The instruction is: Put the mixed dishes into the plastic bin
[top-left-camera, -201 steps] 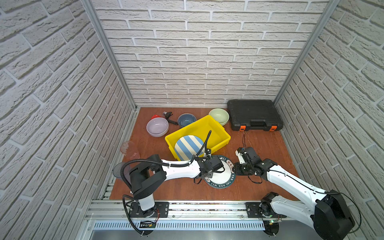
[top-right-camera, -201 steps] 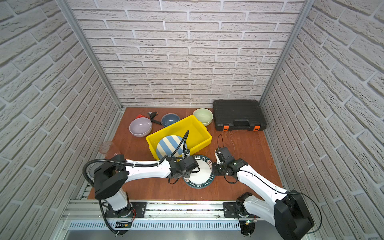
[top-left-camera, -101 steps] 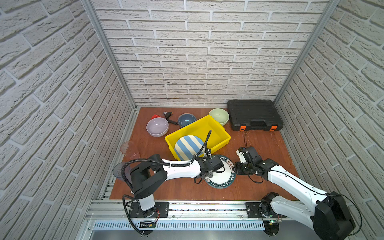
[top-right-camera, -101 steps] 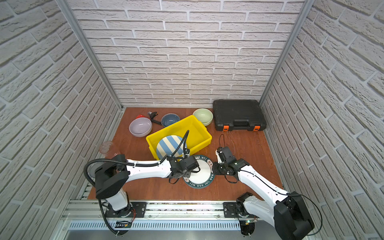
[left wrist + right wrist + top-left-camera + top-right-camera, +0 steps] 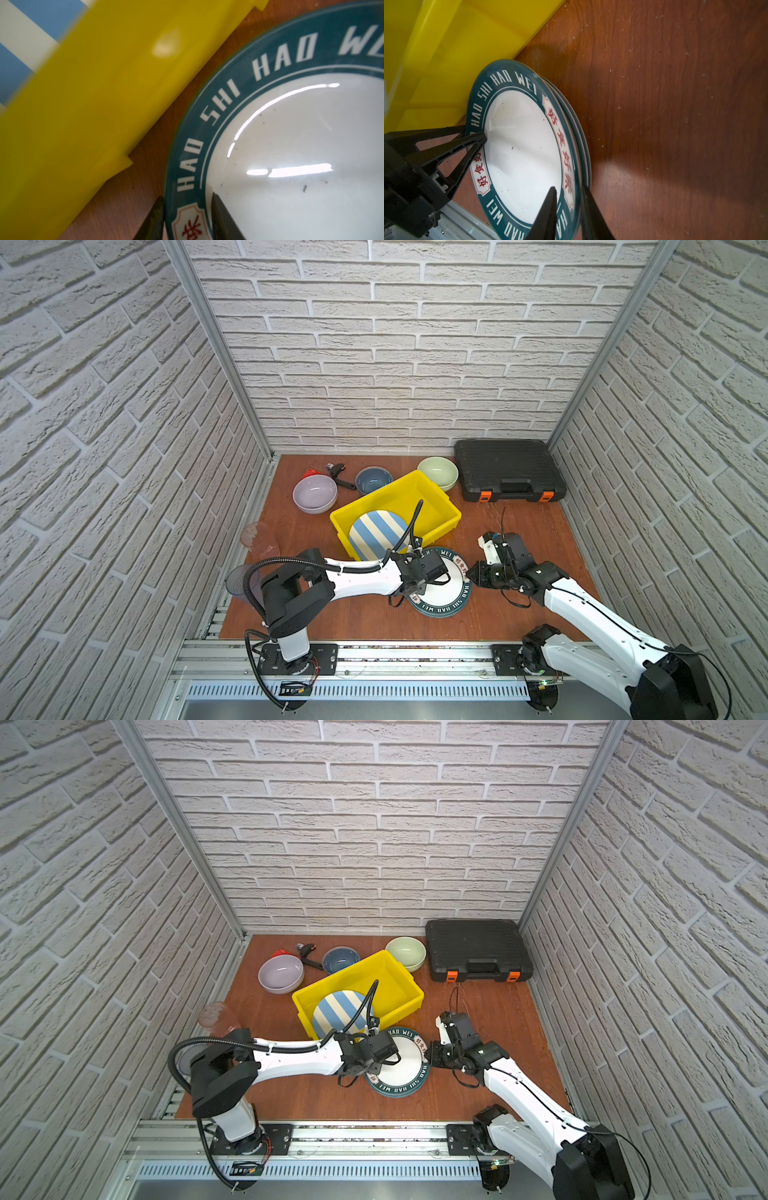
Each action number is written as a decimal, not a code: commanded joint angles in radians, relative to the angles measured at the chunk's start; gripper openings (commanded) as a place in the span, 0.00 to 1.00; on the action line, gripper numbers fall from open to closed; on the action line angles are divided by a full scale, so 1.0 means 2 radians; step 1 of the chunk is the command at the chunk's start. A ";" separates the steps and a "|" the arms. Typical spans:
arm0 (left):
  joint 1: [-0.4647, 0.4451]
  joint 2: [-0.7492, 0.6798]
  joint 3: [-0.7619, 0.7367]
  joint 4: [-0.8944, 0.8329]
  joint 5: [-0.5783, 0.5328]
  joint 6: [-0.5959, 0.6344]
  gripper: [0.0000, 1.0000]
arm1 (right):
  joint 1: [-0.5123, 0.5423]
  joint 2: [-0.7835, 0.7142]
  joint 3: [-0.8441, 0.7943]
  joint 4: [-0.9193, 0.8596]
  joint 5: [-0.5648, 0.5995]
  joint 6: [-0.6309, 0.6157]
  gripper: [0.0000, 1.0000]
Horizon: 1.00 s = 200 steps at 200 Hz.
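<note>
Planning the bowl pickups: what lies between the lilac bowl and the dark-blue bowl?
The red-and-black wrench, its black handle between lilac bowl and dark-blue bowl, in both top views.

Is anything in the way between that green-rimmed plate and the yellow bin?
Nothing lies between the green-rimmed plate and the yellow bin; they sit nearly side by side. Only the bin's near wall must be cleared, and a striped plate already leans inside at that end.

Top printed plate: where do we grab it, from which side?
Take the top printed plate by its flared teal rim, one finger over, one under, coming in low from the left or right edge. It sits on other plates, so only the rim gives a pinch; the yellow bin crowds the far edge.
</note>
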 commanded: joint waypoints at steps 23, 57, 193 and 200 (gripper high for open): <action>-0.005 0.008 0.001 0.022 0.018 0.009 0.37 | -0.002 -0.012 -0.008 0.074 -0.078 0.010 0.22; -0.005 0.008 0.000 0.023 0.017 0.009 0.37 | -0.005 -0.017 -0.010 0.084 -0.102 0.012 0.22; -0.005 -0.002 -0.002 0.030 0.018 0.011 0.37 | -0.017 -0.018 -0.022 0.107 -0.112 0.034 0.19; -0.006 -0.001 -0.001 0.030 0.019 0.011 0.37 | -0.017 -0.014 -0.023 0.109 -0.113 0.035 0.19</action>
